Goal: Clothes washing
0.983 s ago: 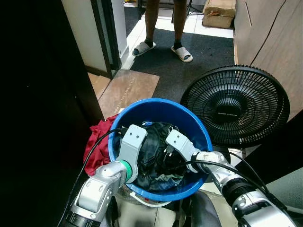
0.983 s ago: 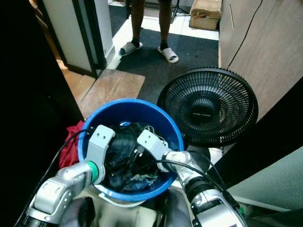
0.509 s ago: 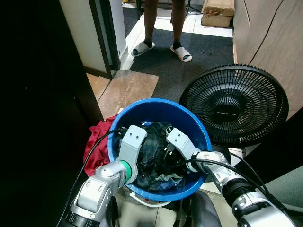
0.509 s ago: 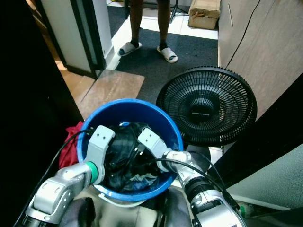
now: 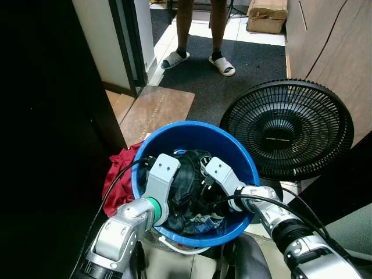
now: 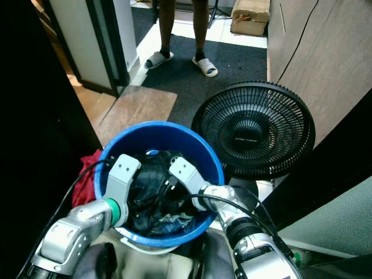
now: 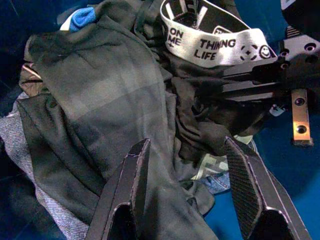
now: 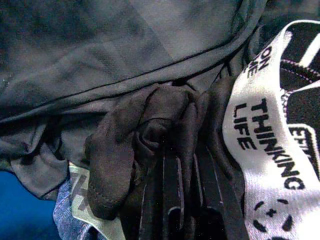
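Note:
A blue bucket (image 5: 232,145) stands on the floor right below me, full of dark clothes (image 5: 187,171). Both arms reach into it. My left gripper (image 7: 186,145) is open, its two fingers spread just above a grey-black garment (image 7: 100,95). My right gripper (image 8: 182,150) is shut on a bunched fold of dark cloth (image 8: 150,125), beside a white waistband (image 8: 255,130) printed with black letters. In the left wrist view the same waistband (image 7: 215,47) lies at the top of the pile, with the right gripper's fingers (image 7: 240,87) pinching cloth below it.
A red cloth (image 5: 119,174) lies on the floor against the bucket's left side. A black floor fan (image 5: 288,131) stands close on the right. A person in slippers (image 5: 200,58) stands ahead on a dark mat. A dark panel (image 5: 52,116) blocks the left.

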### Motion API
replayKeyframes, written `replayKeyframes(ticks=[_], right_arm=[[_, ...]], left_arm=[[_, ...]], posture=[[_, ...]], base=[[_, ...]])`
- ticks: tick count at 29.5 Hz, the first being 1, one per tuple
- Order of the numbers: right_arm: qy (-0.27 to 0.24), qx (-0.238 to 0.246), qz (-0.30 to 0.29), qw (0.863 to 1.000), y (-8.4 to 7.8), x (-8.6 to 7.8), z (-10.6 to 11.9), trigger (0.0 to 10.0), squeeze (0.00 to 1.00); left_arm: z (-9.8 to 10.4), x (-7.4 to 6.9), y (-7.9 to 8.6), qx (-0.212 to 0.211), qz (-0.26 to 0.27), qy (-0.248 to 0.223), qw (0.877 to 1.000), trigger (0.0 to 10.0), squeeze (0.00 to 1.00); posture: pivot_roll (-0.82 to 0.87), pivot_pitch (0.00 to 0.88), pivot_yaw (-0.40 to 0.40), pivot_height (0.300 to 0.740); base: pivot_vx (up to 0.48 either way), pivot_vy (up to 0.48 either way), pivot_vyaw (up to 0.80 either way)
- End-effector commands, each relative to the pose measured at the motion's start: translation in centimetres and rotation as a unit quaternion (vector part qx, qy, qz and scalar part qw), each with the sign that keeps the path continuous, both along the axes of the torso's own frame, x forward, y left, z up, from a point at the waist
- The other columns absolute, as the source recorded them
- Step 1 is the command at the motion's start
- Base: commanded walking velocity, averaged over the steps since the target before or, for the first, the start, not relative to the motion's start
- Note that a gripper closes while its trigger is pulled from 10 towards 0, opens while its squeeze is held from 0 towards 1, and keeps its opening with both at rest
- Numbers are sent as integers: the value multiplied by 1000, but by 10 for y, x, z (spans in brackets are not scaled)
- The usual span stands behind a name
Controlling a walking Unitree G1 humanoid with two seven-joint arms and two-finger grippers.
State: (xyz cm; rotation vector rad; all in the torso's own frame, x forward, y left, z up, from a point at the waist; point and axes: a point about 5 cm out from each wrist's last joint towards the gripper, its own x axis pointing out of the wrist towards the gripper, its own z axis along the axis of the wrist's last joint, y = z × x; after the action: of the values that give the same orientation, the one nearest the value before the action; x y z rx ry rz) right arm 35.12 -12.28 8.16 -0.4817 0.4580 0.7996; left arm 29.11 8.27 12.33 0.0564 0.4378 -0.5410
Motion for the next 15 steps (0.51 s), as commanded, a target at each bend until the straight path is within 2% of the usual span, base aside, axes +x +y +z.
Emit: replayKeyframes(ticks=[1,4,6,8,9,11,12,13,14,15], right_arm=[[54,2,-13,998,-1,-17,-28,0,0],[34,20,-30,999,-1,-13,-23,0,0],[-17,64,-63,996,0,-5,-8,0,0],[-17,64,-63,996,0,-5,-8,0,0],[-92,116,-82,986,0,0,15,10000,0],[-92,116,-82,986,0,0,15,10000,0],[-166,175,-106,965,-3,1,42,10000,0],[-166,175,-106,965,-3,1,42,10000,0],[-247,229,-128,933,-8,-4,73,10000,0],[-247,229,-128,933,-8,-4,73,10000,0]], left_arm=[[-18,-7,4,9,7,41,999,10000,0],[-17,-6,4,8,7,40,999,10000,0],[-13,-5,7,8,15,30,999,10000,0],[-13,-5,7,8,15,30,999,10000,0],[-2,-1,12,-2,25,10,1000,10000,0],[-2,-1,12,-2,25,10,1000,10000,0],[14,2,17,-18,33,-14,999,10000,0],[14,2,17,-18,33,-14,999,10000,0],[36,7,22,-57,44,-36,997,10000,0],[36,7,22,-57,44,-36,997,10000,0]], posture=[[63,215,82,580],[64,213,80,580],[76,206,77,580],[76,206,77,580],[96,187,71,580],[96,187,71,580],[104,177,69,580],[104,177,69,580],[112,160,68,580],[112,160,68,580]], base=[[0,0,0],[0,0,0],[0,0,0],[0,0,0],[0,0,0],[0,0,0],[0,0,0],[0,0,0],[0,0,0],[0,0,0]])
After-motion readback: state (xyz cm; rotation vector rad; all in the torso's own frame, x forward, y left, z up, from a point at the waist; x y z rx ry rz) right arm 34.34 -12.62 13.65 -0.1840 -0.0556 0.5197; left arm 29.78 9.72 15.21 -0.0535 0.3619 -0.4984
